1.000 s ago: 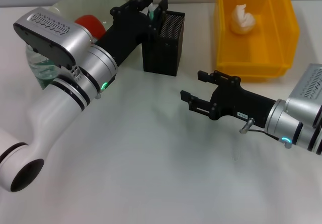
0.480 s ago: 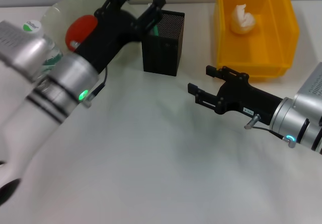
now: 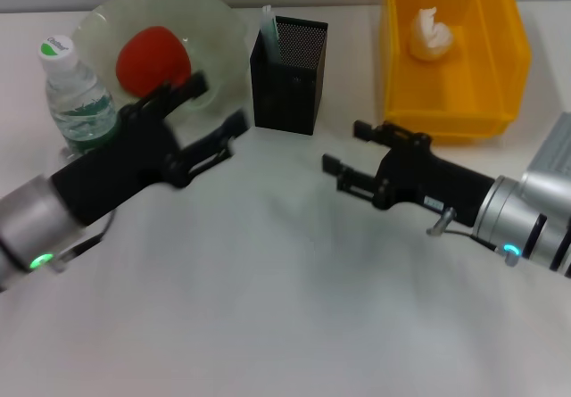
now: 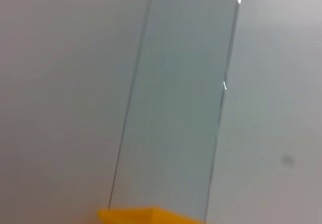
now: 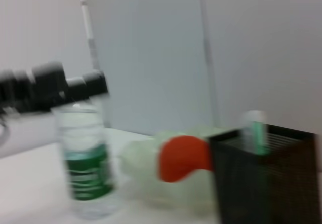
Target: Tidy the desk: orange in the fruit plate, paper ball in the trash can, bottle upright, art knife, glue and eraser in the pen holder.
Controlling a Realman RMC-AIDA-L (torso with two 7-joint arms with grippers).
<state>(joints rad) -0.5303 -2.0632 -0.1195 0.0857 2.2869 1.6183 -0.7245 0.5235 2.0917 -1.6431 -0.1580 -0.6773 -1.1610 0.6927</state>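
Left hand (image 3: 210, 111) gapes empty; only head view shows paper ball (image 3: 428, 33).

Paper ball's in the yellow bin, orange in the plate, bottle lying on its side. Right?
Not quite. The bottle stands upright beside the plate, as the head view shows. The paper ball is in the yellow bin and the orange in the plate.

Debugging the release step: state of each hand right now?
Left hand: open, empty, over the table near the fruit plate.
Right hand: open, empty.
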